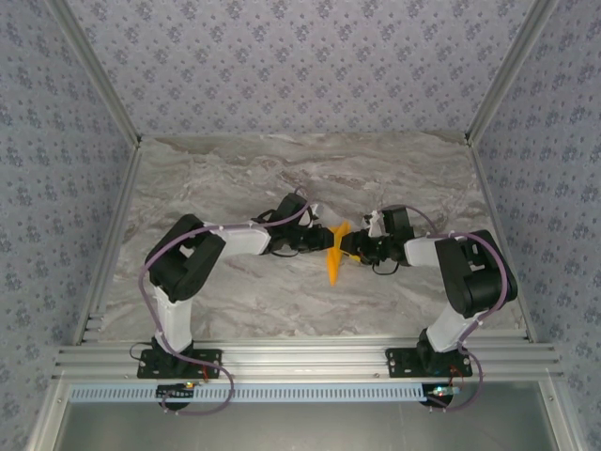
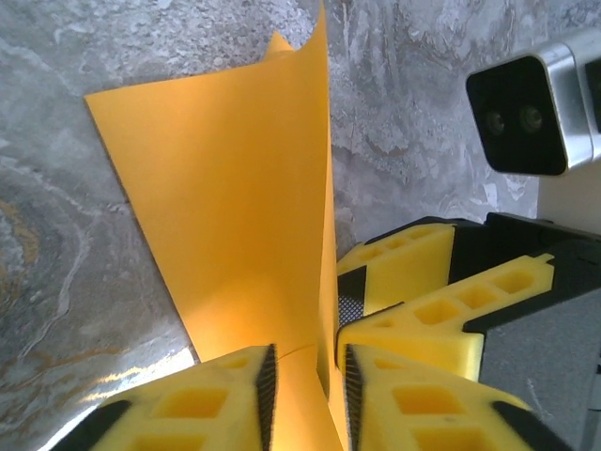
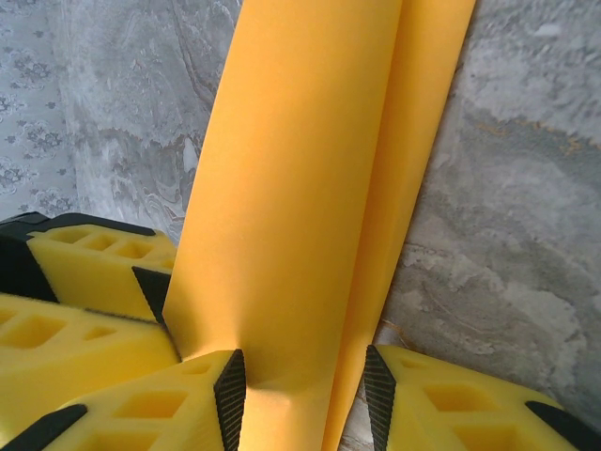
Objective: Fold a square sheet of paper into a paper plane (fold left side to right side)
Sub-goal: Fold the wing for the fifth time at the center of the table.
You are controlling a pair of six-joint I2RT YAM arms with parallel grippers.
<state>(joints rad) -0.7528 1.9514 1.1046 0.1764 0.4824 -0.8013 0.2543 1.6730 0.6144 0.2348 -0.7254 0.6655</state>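
One creased paper sheet (image 1: 334,258), two hands: right hand (image 3: 305,381) is part open around it; whether left hand (image 2: 308,376) grips, I cannot tell.

arms: left arm (image 1: 235,240) and right arm (image 1: 470,272), white links between bulky black joints | cables (image 1: 143,282): thin purple, looping along each arm (down to the bases (image 1: 178,362)) | bases: black plates | left gripper (image 2: 308,381), right gripper (image 3: 302,390): yellow fingers (image 2: 413,329), rectangular cut-outs, black ribbed pads (image 3: 230,399) | wrist camera (image 2: 535,113): silver case, black two-lens face
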